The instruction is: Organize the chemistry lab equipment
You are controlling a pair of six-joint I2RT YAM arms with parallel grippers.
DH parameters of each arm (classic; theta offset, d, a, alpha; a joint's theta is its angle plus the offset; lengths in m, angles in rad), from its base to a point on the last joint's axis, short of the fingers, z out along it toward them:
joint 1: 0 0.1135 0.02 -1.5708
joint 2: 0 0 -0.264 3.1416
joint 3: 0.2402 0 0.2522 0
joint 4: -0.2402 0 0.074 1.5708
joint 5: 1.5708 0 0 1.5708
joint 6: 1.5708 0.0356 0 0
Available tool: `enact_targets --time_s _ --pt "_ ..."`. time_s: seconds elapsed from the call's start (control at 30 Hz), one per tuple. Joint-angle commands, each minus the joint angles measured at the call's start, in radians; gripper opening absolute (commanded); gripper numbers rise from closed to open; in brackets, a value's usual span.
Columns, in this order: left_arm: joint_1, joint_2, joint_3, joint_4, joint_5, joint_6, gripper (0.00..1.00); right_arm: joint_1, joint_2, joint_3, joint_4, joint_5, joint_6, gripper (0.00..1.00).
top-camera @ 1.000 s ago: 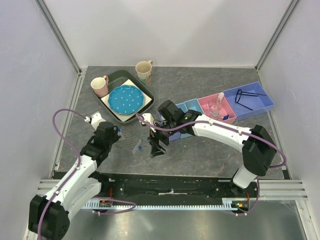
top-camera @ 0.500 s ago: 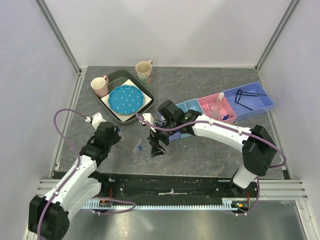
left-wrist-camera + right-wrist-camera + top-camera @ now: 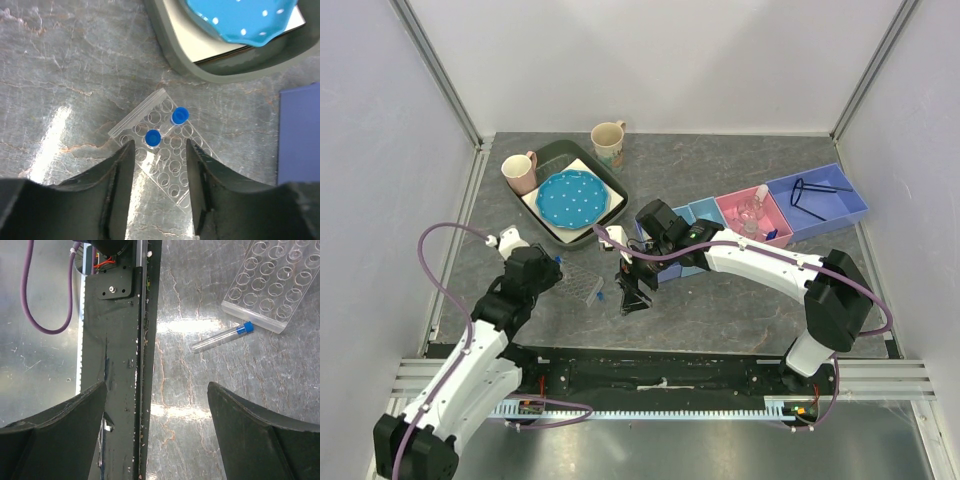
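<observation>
My left gripper (image 3: 159,145) hangs over the clear tube rack (image 3: 172,165) with its jaws part-way apart and nothing between them. Two blue-capped tubes (image 3: 153,137) stand in neighbouring wells just ahead of the fingertips. I'd lift this arm straight up so that neither finger clips a cap or drags the rack.

My right gripper (image 3: 156,385) is spread wide and empty, hovering near the bench's (image 3: 720,300) near edge. A loose blue-capped tube (image 3: 222,337) lies flat just beside the rack's near side, ahead of the fingers and off to one side. I judge that tube to be the step in hand. I'd shift over it, turn the jaws across its length, and close around the middle of the barrel. It looks ready to roll, so I'd come down slowly and keep clear of the rack's edge.

A dark grey tray (image 3: 172,47) sits at the far-left corner, holding a white sheet (image 3: 210,42) with the blue white-dotted plate (image 3: 566,197) on top. One mug stands in the tray's left corner, another beside the tray.

Toward the right edge is a row of bins:
- **The pink bin (image 3: 732,208):** it holds the clear flask with a white stopper (image 3: 757,205).
- **The purple-blue bin (image 3: 840,205):** it holds the black wire frame (image 3: 817,190).
- **The light blue bin (image 3: 705,210):** my right arm partly hides it, so I cannot tell what is in it.
</observation>
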Motion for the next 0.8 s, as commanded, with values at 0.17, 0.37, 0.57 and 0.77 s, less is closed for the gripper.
enact_targets --time_s 0.17,0.37,0.57,0.77 --pt "-0.004 -0.161 0.105 -0.077 0.017 0.036 0.65 0.028 0.015 -0.034 0.124 -0.016 0.127 0.89" --pt "-0.004 -0.272 0.110 -0.094 0.165 0.057 0.81 0.077 0.079 -0.083 0.267 0.196 0.334 0.88" --pt "-0.004 -0.394 0.120 -0.203 0.188 -0.007 0.82 0.161 0.197 -0.002 0.234 0.565 0.450 0.82" --pt "-0.004 -0.471 0.171 -0.287 0.149 -0.022 0.83 0.235 0.280 0.072 0.181 0.807 0.500 0.81"
